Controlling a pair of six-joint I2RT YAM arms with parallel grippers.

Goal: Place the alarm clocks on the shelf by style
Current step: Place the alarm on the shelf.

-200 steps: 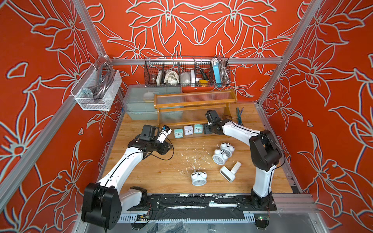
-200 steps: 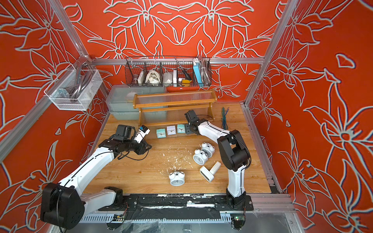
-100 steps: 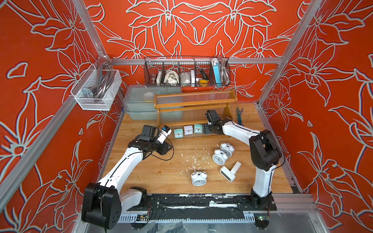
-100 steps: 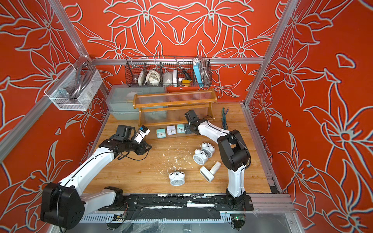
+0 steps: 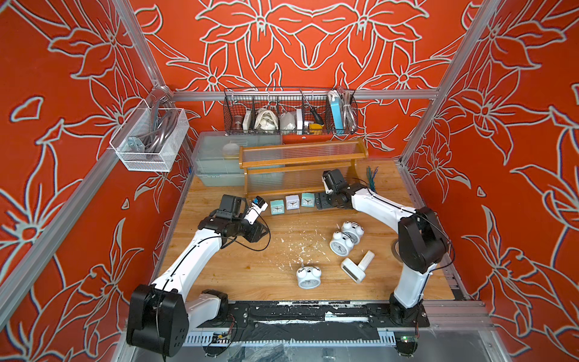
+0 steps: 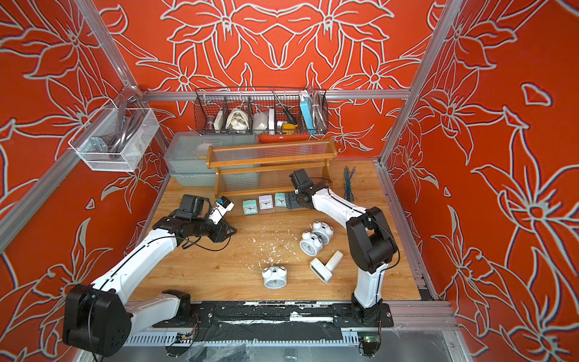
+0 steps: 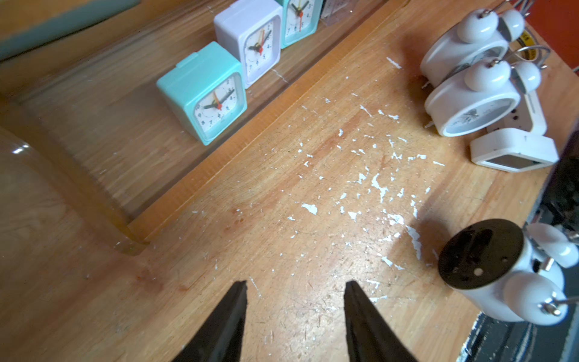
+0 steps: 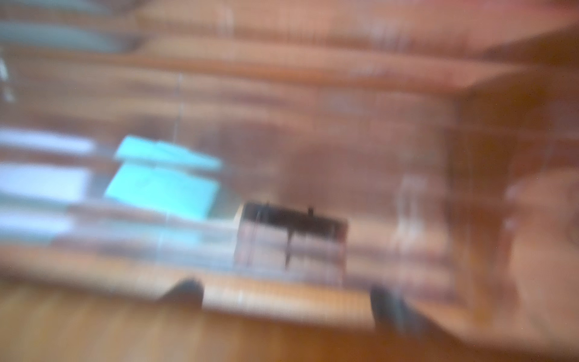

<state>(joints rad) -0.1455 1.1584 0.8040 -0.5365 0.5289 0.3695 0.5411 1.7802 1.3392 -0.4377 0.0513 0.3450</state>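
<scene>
The dark-faced alarm clock (image 8: 291, 232) stands on the lowest tier of the shelf (image 5: 302, 156), just ahead of my right gripper (image 5: 320, 200), whose fingers are spread wide and grasp nothing. A teal clock (image 8: 163, 185) sits close beside it. If I back out crooked, a fingertip could clip either and topple the row. My left gripper (image 7: 295, 283) hovers released and empty. The twin-bell clock (image 7: 488, 269) off to its side is round and may roll from a careless pinch.
</scene>
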